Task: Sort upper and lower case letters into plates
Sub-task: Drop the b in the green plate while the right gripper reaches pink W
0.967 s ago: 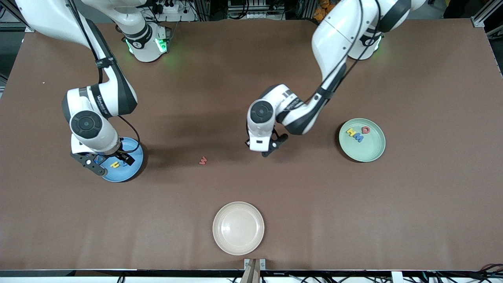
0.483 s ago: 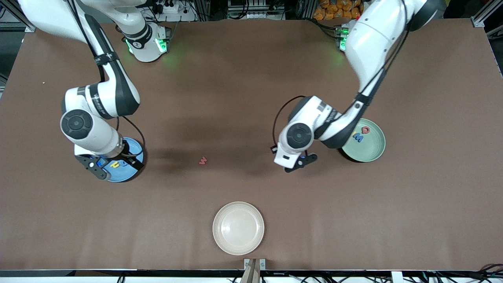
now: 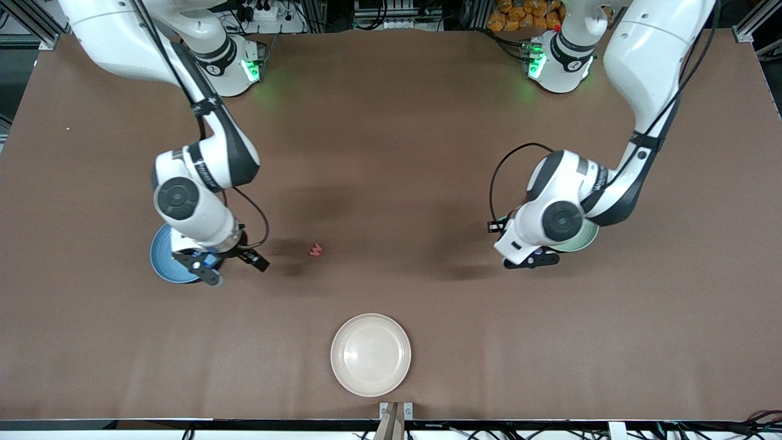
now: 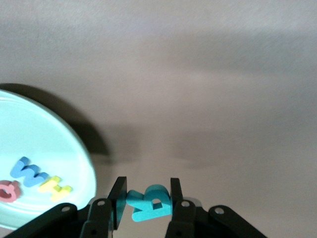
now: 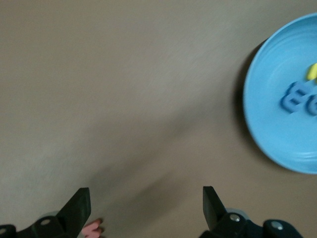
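The teal letter [image 4: 148, 202] sits pinched between the fingers of my left gripper [image 4: 147, 198], which is closed tight on it and hangs in the air just beside the rim of the mint green plate [image 4: 74, 144], over bare bench. In that plate lie a blue letter [image 4: 29, 171], a yellow letter [image 4: 54, 186] and a red letter [image 4: 9, 191], close together. My right gripper [image 5: 146, 208] is spread wide and holds nothing; it hangs over the bench between the blue plate [image 3: 160, 260] and the small red letter w [image 3: 315, 249], which lies alone on the bench toward the middle. The blue plate carries a blue letter E [image 5: 293, 96] and a yellow [image 5: 312, 72] letter near its middle. A cream round plate [image 3: 370, 354] stands nearer the front camera. The brown bench [image 3: 391, 153] runs wide, with both arm bases lit green along its top edge.
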### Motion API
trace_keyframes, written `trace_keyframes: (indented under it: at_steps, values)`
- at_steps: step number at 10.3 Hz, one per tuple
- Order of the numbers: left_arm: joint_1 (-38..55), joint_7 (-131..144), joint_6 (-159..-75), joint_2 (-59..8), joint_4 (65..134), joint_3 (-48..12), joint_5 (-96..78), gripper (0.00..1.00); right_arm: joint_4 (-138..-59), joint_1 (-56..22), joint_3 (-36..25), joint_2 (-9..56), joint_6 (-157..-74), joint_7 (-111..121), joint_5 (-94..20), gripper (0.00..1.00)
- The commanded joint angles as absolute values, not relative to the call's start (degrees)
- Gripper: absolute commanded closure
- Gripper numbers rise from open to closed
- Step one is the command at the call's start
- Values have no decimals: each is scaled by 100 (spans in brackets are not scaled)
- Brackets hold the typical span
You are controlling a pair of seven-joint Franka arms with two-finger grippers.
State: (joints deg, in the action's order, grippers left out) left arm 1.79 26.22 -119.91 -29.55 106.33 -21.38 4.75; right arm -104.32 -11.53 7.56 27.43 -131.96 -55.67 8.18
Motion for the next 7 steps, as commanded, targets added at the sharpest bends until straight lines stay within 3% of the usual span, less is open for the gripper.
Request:
trace_keyframes:
  at_steps: [1,4,6,7]
  values:
    - [-305,1588,-12472,-2137,11749,-2303,439,77,-10117,-1615,738,3128,-13175,-5616,808,0]
    - [-834,583,-12630,-1601,12426,-2294,440,77,-10081,-1863,738,3427,-13647,-6650,765,0]
    - [-1176,134,-12752,-1625,12550,-2303,448,76,-10072,-1986,738,3673,-13868,-6811,774,0]
    - [-1213,80,-12962,-1626,12716,-2303,440,71,-10072,-1995,738,3735,-13921,-6812,791,0]
